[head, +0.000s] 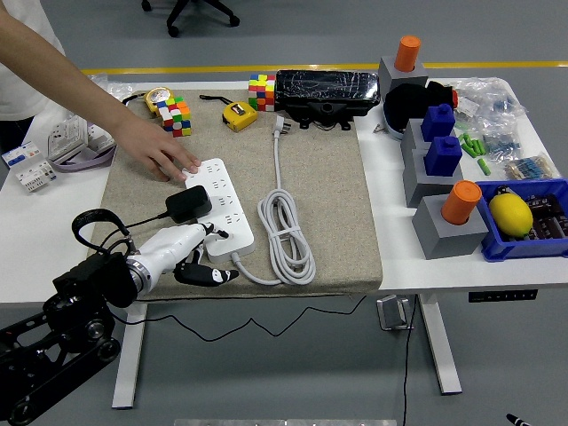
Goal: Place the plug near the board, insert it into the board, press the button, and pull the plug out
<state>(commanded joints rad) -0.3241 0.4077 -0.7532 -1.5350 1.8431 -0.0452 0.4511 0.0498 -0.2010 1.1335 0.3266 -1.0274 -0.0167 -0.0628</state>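
Observation:
The white power board [222,202] lies on the tan mat [328,204]. A black plug [188,204] sits on the board's left side, and its black cable loops left toward the arm. Whether its pins are in a socket I cannot tell. My left hand [197,256] is at the board's near left side, a fingertip over its near end. Its fingers are relaxed, hold nothing and are off the plug. A person's hand [161,156] presses on the board's far end. The board's own white cable [286,235] lies coiled to the right.
At the back of the mat are two colour cubes [261,91], a yellow tape measure [238,115] and a black box [327,92]. On the right stand grey blocks with orange cylinders [460,202], blue blocks [441,153] and a blue bin [524,226]. Boxes [62,142] lie at far left.

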